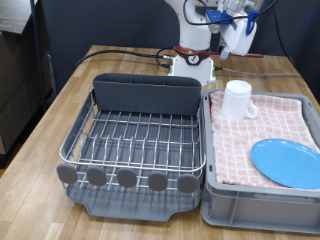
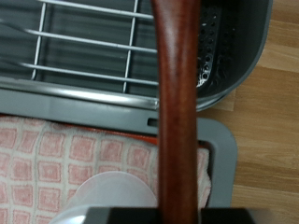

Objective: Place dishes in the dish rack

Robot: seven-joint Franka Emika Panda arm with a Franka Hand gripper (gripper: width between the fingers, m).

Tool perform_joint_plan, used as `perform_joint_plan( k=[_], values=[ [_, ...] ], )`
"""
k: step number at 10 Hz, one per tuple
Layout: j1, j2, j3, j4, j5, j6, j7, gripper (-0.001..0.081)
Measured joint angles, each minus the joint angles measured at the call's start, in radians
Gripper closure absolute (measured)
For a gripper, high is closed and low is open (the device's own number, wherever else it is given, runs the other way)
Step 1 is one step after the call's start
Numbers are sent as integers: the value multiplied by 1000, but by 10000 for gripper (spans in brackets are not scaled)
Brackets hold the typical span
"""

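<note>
A dark-brown wooden spoon (image 2: 177,103) fills the middle of the wrist view, running out lengthwise from my hand. My gripper (image 1: 238,40) hangs high above the far end of the grey crate (image 1: 260,208) and is shut on the spoon. Beneath the spoon I see the dish rack's wires (image 2: 84,42), its grey tray rim and the rounded top of the white mug (image 2: 112,198). The dish rack (image 1: 140,135) stands empty at the exterior view's left. The mug (image 1: 237,98) and the light-blue plate (image 1: 290,162) rest on the checked cloth (image 1: 270,125) in the crate.
The robot's white base (image 1: 192,60) stands behind the rack, with a black cable (image 1: 120,52) trailing across the wooden table (image 1: 40,140). Round grey knobs (image 1: 125,178) line the rack's near edge. A tall grey compartment (image 1: 145,95) closes its far side.
</note>
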Motion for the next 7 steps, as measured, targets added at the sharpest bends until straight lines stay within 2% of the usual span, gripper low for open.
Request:
perform_joint_plan(
  k=[1,3,7],
  values=[
    [7,-37,-22,-23,4,5,-23,713],
    [8,-28,-21,-22,5,2,-24,713],
    [13,-25,-84,-45,42,51,-99,713]
  ],
)
